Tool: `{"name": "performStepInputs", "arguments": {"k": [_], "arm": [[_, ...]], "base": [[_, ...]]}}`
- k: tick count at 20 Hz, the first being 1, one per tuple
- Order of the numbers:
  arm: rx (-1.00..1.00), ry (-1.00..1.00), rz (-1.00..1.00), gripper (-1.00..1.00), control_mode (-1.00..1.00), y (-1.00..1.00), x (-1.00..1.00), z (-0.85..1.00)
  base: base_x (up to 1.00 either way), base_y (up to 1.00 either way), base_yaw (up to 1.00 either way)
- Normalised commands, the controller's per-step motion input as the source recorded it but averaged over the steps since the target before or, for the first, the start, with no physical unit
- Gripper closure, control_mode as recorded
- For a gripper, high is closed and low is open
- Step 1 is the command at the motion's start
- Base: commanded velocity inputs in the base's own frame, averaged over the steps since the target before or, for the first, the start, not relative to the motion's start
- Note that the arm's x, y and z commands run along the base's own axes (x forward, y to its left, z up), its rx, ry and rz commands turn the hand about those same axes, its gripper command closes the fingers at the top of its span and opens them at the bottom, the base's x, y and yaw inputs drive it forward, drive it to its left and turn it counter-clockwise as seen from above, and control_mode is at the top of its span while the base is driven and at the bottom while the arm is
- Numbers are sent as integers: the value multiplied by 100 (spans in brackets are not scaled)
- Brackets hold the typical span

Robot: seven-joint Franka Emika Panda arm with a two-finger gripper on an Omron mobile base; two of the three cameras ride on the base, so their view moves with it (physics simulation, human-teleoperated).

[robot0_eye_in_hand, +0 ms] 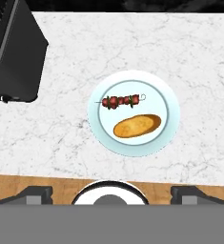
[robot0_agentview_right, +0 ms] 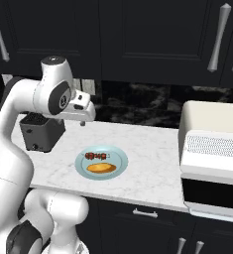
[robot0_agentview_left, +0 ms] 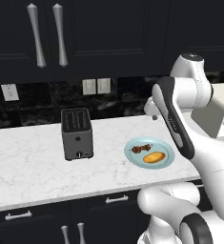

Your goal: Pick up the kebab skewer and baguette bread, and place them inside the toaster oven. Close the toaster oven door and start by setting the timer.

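White marble countertop (robot0_agentview_left: 32, 162) is seen carrying a pale blue plate (robot0_eye_in_hand: 169, 112), on which the kebab skewer (robot0_eye_in_hand: 122, 100) and the baguette bread (robot0_eye_in_hand: 137, 125) are laid side by side, the skewer on the far side and the loaf on the near side. Neither is touched by the robot. The gripper (robot0_eye_in_hand: 111, 193) is held high above the plate, its two dark fingertips (robot0_eye_in_hand: 35, 194) spread wide apart and nothing gripped between them. A dark grey slot toaster (robot0_agentview_left: 76, 133) is stood to the left of the plate, well apart from it. The cream-white toaster oven (robot0_agentview_right: 212, 158) is placed at the right end of the counter, near the front edge, well apart from the plate; its dark glass door (robot0_agentview_right: 212, 194) is seen at the front, though whether it is fully shut cannot be told. Black cabinets (robot0_agentview_right: 147, 39) with silver handles are mounted above the counter, and wall sockets (robot0_agentview_left: 96, 86) are set into the dark backsplash.
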Motion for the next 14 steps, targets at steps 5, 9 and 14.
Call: {"name": "performStepInputs", "arguments": {"k": [5, 9, 14], "arm": [[-1, 1, -1, -100, -100, 12, -14, -5], [0, 0, -2, -100, -100, -21, -27, 0], [0, 1, -2, -100, -100, -1, -35, -21]], "base": [[0, 0, 0], [0, 0, 0], [0, 0, 0]]}}
